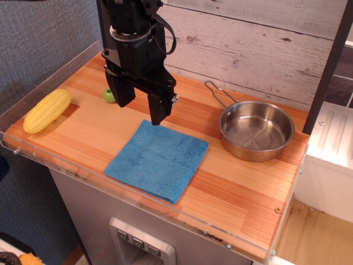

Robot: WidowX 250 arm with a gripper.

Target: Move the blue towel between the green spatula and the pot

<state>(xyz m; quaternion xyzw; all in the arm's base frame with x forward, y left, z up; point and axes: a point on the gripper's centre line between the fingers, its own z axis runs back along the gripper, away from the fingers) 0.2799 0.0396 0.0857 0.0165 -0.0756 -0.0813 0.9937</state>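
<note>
End effector point(140, 110) hangs with fingers spread, empty, just over the blue towel's point(158, 159) far corner.

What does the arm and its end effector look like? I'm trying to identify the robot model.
The arm is matte black and blocky, with a black cable looping along its right side. Its end effector has two thick black fingers; a small pale fitting sits on one. No logos are legible.
</note>
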